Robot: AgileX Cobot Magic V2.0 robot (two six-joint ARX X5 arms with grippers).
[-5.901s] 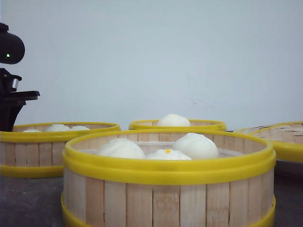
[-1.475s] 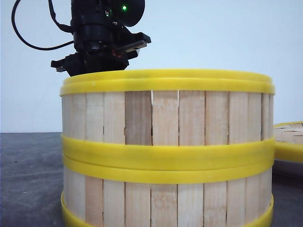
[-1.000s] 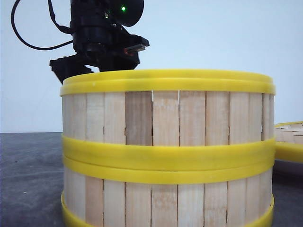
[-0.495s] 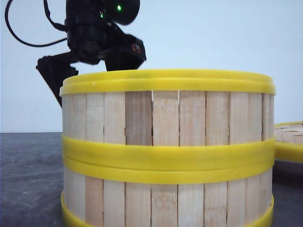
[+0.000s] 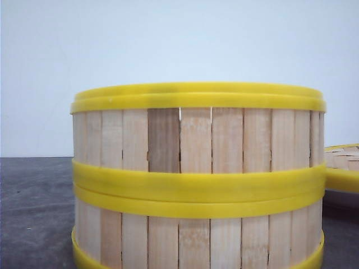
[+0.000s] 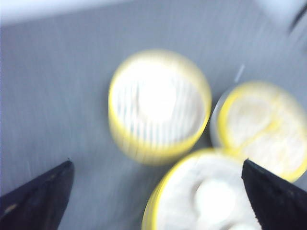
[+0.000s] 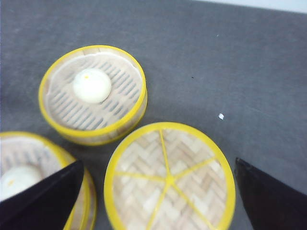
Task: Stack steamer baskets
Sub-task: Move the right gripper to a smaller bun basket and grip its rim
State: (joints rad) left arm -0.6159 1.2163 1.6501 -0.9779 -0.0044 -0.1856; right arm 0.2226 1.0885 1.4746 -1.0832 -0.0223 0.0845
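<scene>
Two-high stack of steamer baskets [image 5: 197, 179] sits right up front; the single-bun basket [image 7: 92, 93] waits beside the woven lid [image 7: 169, 178]. Both grippers, left [image 6: 156, 199] and right [image 7: 158, 196], hang wide open, empty. I'd grab that basket's rim next, keeping it level

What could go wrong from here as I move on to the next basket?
1. The two-tier stack fills the front view, hiding whatever sits behind it, so placement must rely on the wrist views.
2. The left wrist view is motion-blurred, making alignment over the single-bun basket unreliable until the arm settles.
3. The woven lid lies very close to the single-bun basket and the stack; open jaws reaching between them may knock a neighbour.
</scene>
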